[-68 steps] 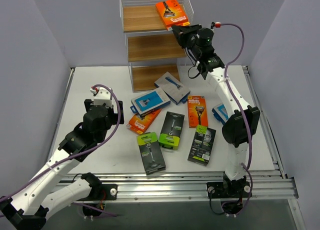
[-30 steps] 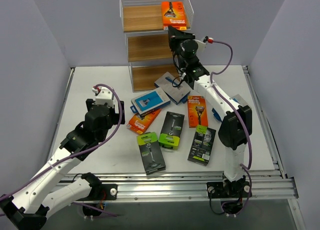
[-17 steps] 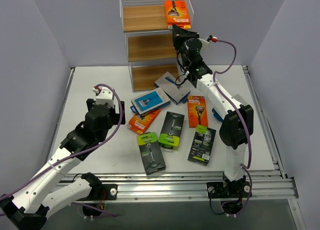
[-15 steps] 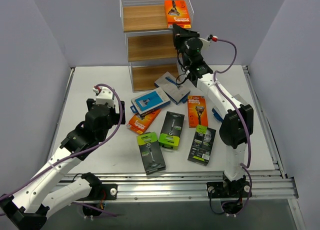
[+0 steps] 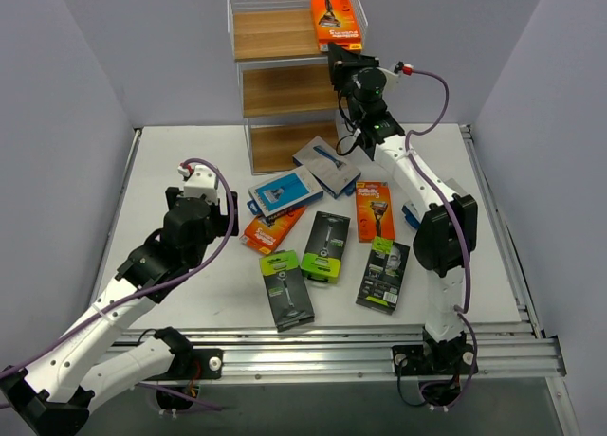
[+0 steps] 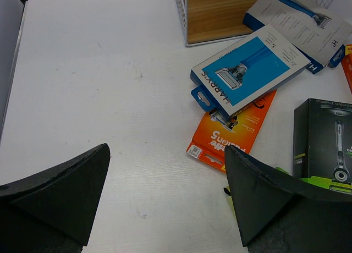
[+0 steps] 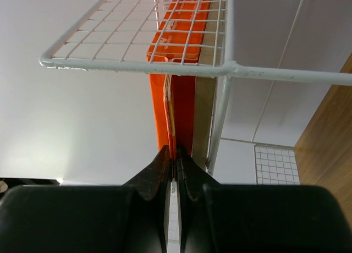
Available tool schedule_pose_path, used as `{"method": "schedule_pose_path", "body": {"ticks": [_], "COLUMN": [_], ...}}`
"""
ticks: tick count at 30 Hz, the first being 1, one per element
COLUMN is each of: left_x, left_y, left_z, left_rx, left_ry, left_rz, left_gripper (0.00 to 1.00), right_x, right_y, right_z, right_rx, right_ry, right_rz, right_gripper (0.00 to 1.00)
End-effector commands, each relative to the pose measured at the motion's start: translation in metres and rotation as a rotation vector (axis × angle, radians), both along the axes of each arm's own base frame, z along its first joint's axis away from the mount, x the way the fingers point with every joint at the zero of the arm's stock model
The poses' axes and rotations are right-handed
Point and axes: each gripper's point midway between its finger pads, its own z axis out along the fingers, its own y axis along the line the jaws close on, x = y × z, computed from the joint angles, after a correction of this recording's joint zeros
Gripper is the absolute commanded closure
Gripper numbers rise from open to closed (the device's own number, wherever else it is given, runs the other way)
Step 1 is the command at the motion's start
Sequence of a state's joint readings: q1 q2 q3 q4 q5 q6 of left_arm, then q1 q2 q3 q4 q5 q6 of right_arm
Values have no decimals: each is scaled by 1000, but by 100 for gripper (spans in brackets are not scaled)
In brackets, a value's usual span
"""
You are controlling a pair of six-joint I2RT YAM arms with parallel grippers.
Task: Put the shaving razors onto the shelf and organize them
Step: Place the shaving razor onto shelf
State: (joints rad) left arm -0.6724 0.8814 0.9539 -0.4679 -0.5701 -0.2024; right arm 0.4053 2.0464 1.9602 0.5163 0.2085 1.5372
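Top view: the right hand (image 5: 344, 64) is closed tight on the lower edge of an orange pack (image 5: 337, 21) at the right end of the shelf's (image 5: 275, 90) top tier. The left hand (image 5: 223, 213) hovers over the surface (image 5: 190, 142), its tips hard to make out.

Left wrist view: the left hand (image 6: 165, 198) is spread wide and holds nothing. Ahead, a blue-and-white pack (image 6: 247, 71) overlaps a second orange pack (image 6: 231, 137) (a black pack (image 6: 322, 140) is cut off at the right).

Right wrist view: the right hand (image 7: 171, 173) pinches the orange pack's (image 7: 181, 110) thin edge under the wire rail (image 7: 137, 65).

— Overhead?
— From 6 o'clock, high, facing the white-wire, wooden-board shelf (image 5: 280, 90) at 12.
— Wrists?
— Left: high over the table, left of the blue-and-white rectangular razor pack (image 6: 250, 71); right: upward, against the flat orange razor pack (image 7: 186, 110); both visible overhead.
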Motion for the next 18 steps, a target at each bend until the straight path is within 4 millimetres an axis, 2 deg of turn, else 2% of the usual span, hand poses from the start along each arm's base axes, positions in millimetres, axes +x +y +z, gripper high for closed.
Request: {"method": "schedule_pose_path", "body": {"ticks": [1, 6, 18], "left_x": [2, 2, 2], "left_y": [-3, -3, -3], "left_z": [13, 13, 12], "left_rx": [-22, -23, -18], "left_ry": [-29, -30, -26], "left_rz": [-7, -7, -8], "left_gripper": [6, 6, 6], "right_x": [-1, -3, -9], "right_y": [-15, -15, -14], "right_z": [30, 35, 39], "right_rx": [35, 27, 4], "right_ry": [-68, -93, -102], "right_rz": [-33, -28, -12], "right_gripper": [99, 84, 74]}}
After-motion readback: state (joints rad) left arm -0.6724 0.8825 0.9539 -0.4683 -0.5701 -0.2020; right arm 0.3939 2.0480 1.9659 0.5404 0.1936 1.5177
